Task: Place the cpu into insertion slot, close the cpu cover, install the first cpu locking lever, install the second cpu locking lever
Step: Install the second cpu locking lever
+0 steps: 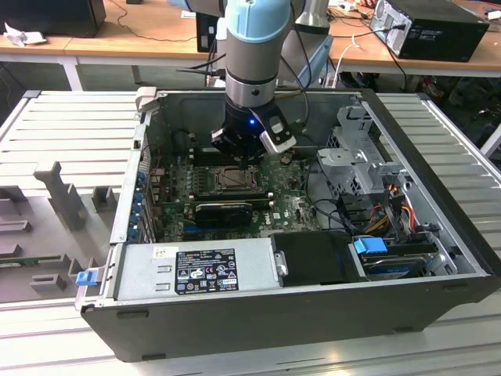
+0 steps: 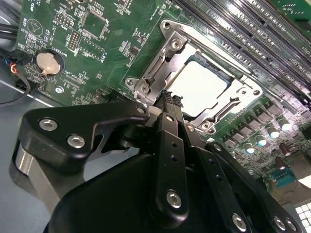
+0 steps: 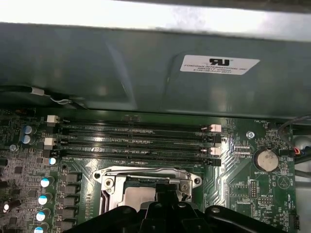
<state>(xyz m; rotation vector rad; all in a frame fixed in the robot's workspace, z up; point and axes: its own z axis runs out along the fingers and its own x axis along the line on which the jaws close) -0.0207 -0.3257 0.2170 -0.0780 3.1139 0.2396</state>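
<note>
Right above the insertion slot (image 2: 201, 85), in the middle of the green board (image 2: 97, 53), the gripper (image 2: 170, 99) comes in with its fingers drawn close together and nothing visible between them. The cpu (image 2: 197, 87) sits flat in the slot, bright square face up, and the cpu cover (image 2: 170, 53) lies down around it. In the second wrist view the fingertips hover at the slot's near edge, with the cpu just beyond them.
</note>
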